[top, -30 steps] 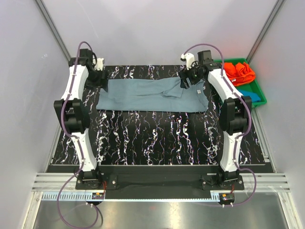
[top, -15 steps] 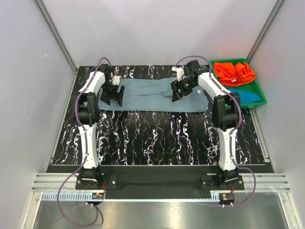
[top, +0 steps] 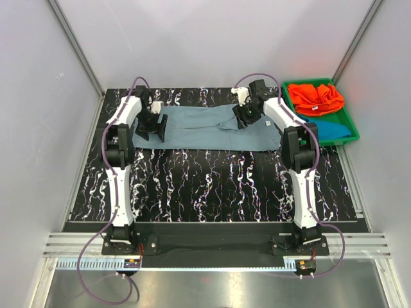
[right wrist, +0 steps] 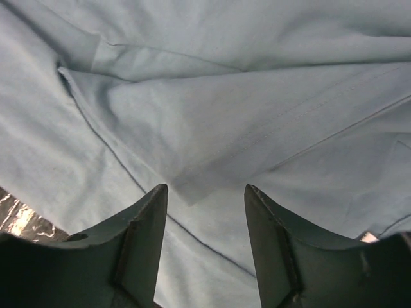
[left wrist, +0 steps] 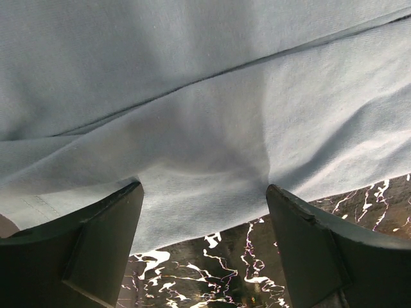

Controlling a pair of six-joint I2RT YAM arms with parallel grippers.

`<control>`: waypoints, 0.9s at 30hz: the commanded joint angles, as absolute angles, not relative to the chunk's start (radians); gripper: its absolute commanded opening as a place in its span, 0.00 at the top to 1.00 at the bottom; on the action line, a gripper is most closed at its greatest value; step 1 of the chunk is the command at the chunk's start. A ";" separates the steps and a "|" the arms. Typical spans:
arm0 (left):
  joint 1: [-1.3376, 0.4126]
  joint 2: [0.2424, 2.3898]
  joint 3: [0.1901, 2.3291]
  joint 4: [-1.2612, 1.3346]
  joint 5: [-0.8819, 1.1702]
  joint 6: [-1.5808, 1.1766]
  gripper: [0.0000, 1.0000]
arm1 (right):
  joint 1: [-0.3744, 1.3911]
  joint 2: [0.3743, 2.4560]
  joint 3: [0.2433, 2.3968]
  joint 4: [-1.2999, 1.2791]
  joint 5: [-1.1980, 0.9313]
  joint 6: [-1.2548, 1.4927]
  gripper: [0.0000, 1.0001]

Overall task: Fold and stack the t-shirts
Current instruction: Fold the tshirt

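**Item 1, grey shirt**: lay flat and spread left-right across the far half of the worktop. It was partly folded, w/ a long fold line along its length.

**Item 2, L tool**: sat at the shirt's left end, low over the cloth. Fingers were spread wide w/ nothing held. In the wrist view, cloth filled the space ahead of the tips. The shirt's edge crossed the gap between the fingers, w/ marbled worktop showing on the camera side. Contact w/ cloth: could not tell.

**Item 3, R tool**: sat over the shirt's right-centre, near its far edge. Jaws were apart and empty. In the wrist view, a folded flap w/ a stitched hem lay just ahead of the tips. A small white label showed beside one finger.

**Item 4, orange shirt**: lay crumpled in the far part of the tray, right of the worktop and apart from both tools.

**Item 5, teal shirt**: lay in the near part of the same tray, partly hidden behind the R arm.
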State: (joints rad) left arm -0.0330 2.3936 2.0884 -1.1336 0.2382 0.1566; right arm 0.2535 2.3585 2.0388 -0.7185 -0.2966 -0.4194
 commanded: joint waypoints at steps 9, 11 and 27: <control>-0.031 2.365 2.063 -1.126 0.259 0.155 0.16 | 0.287 2.373 2.051 -0.698 -0.253 -0.456 0.50; -0.031 2.364 2.062 -1.124 0.259 0.155 0.16 | 0.291 2.372 2.043 -0.699 -0.249 -0.460 0.52; -0.031 2.362 2.054 -1.126 0.258 0.156 0.17 | 0.307 2.336 2.006 -0.678 -0.216 -0.489 0.57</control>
State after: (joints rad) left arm -0.0322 2.3886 2.0785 -1.1252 0.2375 0.1570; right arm 0.2886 2.3722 2.0193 -0.7002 -0.2371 -0.4675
